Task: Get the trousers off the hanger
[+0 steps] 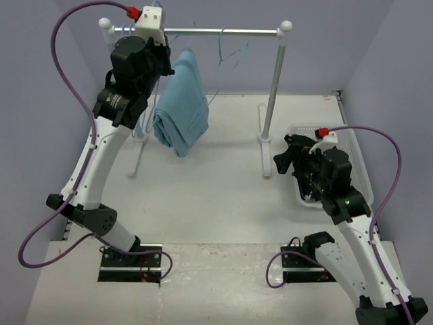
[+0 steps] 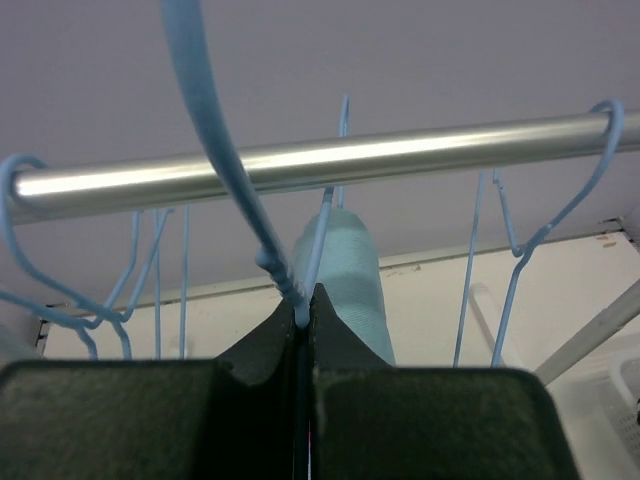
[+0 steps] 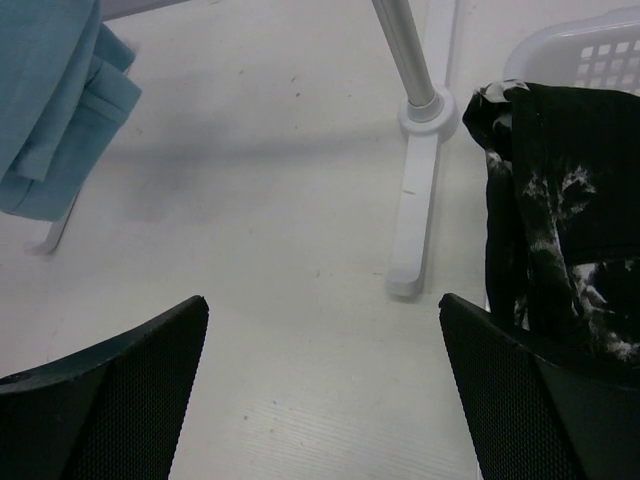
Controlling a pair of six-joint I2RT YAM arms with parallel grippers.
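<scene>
Left wrist view: the hanger (image 2: 215, 120), a thin pale-blue wire, is pinched at its twisted neck by the left gripper (image 2: 305, 303). Its two black fingers are clenched tight on the wire just below the silver rail (image 2: 400, 150). The wire rises out of the top of the frame. The trousers (image 2: 345, 265), light sky-blue and folded, hang directly behind the fingertips. Bare spare hangers (image 2: 525, 235) of the same wire hook over the rail on both sides.

In the top external view the trousers (image 1: 183, 108) hang as one bunched fold near the left end of the rail (image 1: 223, 30), at the far side of the table (image 1: 216, 203). The left arm (image 1: 101, 149) reaches up from its base at the near left, and its wrist sits just left of the cloth. Spare hangers (image 1: 226, 51) dangle near the middle of the rail. The right post (image 1: 274, 88) of the rack stands to the right of the trousers.

The right gripper (image 3: 320, 385) sits well apart, low at the right of the scene. Its fingers are spread wide and grasp nothing. In the right wrist view a black cloth (image 3: 560, 200) with white mottling drapes over the rim of the white basket (image 3: 590, 40), just beyond the right-hand finger. The rack's white foot (image 3: 415, 200) lies between that cloth and the trousers (image 3: 50, 90), which show at the far left of the frame.
</scene>
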